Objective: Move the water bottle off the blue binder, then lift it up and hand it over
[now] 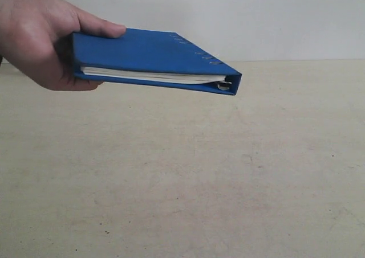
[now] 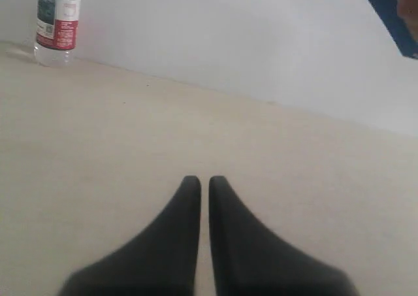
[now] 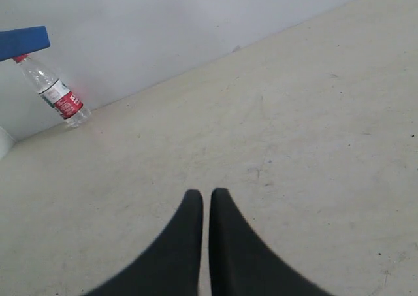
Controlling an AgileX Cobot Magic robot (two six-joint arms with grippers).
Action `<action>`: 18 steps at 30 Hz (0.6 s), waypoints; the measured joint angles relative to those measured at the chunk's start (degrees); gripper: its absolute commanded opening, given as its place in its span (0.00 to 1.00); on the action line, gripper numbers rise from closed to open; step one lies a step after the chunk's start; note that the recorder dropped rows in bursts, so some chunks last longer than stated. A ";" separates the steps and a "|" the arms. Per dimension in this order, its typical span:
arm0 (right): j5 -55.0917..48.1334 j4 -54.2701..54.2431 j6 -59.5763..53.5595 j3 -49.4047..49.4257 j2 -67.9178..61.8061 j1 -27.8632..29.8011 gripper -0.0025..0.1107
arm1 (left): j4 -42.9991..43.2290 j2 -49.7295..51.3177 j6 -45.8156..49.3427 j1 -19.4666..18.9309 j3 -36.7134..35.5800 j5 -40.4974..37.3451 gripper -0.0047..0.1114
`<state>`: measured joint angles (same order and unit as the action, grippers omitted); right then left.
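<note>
While a person's hand (image 1: pixel 34 36) holds the blue binder (image 1: pixel 154 56) in the air above the table (image 1: pixel 182 201), its fingers covering one end of the cover, the water bottle (image 3: pixel 57 95) stands on the table at the back edge by the wall, seen only from the wrists. Its cap is cut off in the left wrist view and partly covered by the binder's corner in the right. The left tool (image 2: pixel 204 181) and right tool (image 3: pixel 206 195) are each narrowed to a thin slit, holding nothing.

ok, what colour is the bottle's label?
Label: red, white and dark green; left wrist view shows it best.
</note>
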<state>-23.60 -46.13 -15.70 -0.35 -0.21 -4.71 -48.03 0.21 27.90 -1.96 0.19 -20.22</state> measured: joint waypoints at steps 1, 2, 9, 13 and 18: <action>0.00 0.00 0.04 0.00 0.00 0.00 0.02 | -1.89 0.00 0.00 -0.05 0.00 0.14 0.08; 0.00 0.00 0.04 0.00 0.00 0.00 0.02 | -4.40 0.00 0.00 -0.05 0.00 0.73 0.08; 0.00 0.00 0.04 0.00 0.00 0.00 0.02 | -16.43 0.00 -0.20 -0.05 0.00 5.21 0.08; 0.00 0.00 0.04 0.00 0.00 0.00 0.02 | -6.33 0.00 -6.30 -0.05 1.75 7.66 0.08; 0.00 0.00 0.04 0.00 0.00 0.00 0.02 | 24.29 -0.09 -33.96 -0.05 6.12 9.76 0.08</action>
<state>-23.60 -46.13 -15.66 -0.35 -0.21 -4.71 -23.74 0.12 -6.06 -2.01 6.31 -10.46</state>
